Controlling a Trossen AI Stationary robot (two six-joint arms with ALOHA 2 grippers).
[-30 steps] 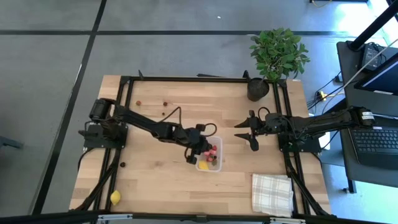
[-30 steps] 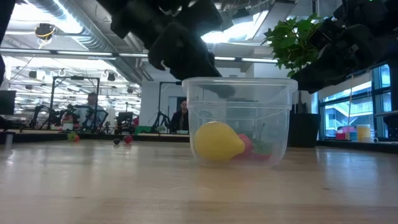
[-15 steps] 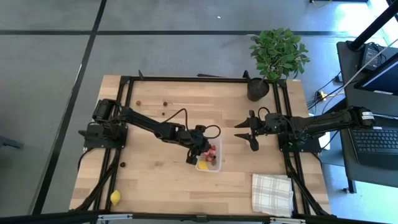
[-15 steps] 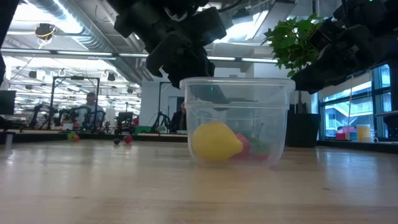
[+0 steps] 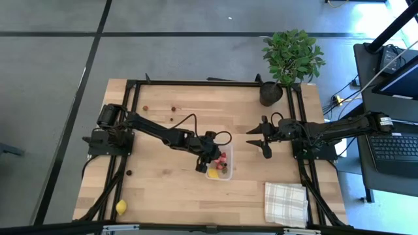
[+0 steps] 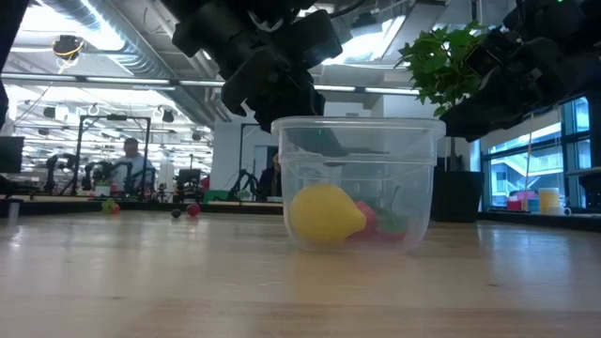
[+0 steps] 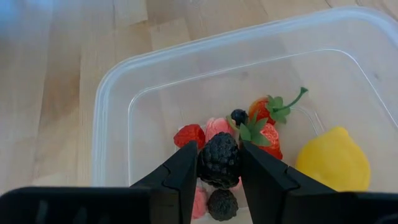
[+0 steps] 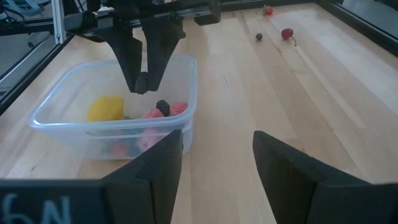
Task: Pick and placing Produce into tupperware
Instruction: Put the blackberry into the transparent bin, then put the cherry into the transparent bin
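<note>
Produce is partly packed. A dark blackberry (image 7: pixel 218 160) hangs pinched between the fingers of the left pincer (image 5: pixel 208 156), poised over the open tupperware (image 5: pixel 219 166) and not yet let go. From the left wrist view it sits squarely above the heap already inside: a yellow lemon (image 7: pixel 333 158), two strawberries (image 7: pixel 266 124) with green caps, a small blueberry (image 7: pixel 239 115), pink and red raspberries (image 7: pixel 189 134) and another dark berry (image 7: pixel 221 202) on the floor of the tub. By my reckoning the job is well past halfway, with this berry a release away from joining the rest.

The tub stands upright near the middle of the tabletop (image 5: pixel 163 183), mouth up. Seen from above, its long axis runs roughly from the near edge of the tabletop toward the far one, just slightly skewed.

Still loose are a second lemon (image 5: pixel 121 207) near the front left corner, a dark bit (image 5: pixel 128 173) at the left side, and farther back three small pieces (image 5: pixel 173 109) toward the far edge.

Off to the right, the right pincer (image 5: pixel 260 142) waits well apart from the tub, its fingers spread and nothing between them.

Beyond it, at the far right corner, stands a potted plant (image 5: pixel 290 55), and a checked cloth (image 5: pixel 285 202) lies at the near right.
</note>
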